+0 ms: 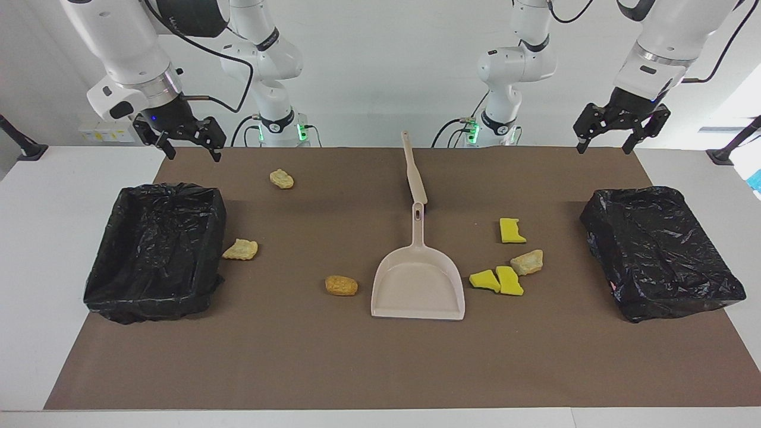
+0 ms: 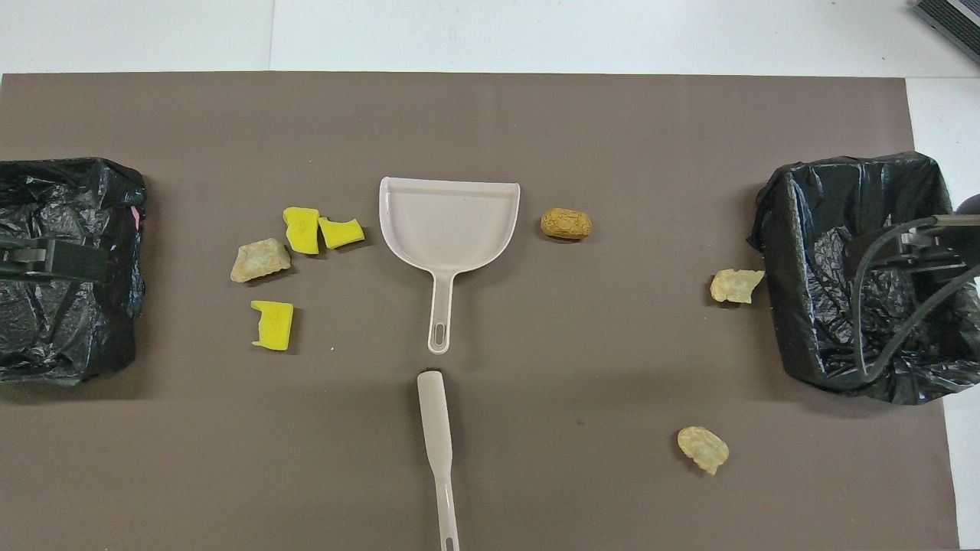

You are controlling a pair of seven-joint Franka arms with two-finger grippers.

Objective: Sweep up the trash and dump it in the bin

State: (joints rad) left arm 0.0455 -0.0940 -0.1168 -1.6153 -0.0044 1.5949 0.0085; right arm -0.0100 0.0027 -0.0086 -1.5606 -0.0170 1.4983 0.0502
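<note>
Several pieces of trash lie on the brown mat. Three yellow sponge pieces and a tan lump cluster beside the beige dustpan, toward the left arm's end. An orange-brown lump lies at the pan's other side. Two tan lumps lie toward the open black-bagged bin. My right gripper hangs open and holds nothing, high above that bin. My left gripper hangs open, also holding nothing, high above the other black-bagged bin.
A beige brush lies end to end with the dustpan's handle, nearer to the robots. A second bin wrapped in crumpled black bag sits at the left arm's end. White table borders the mat.
</note>
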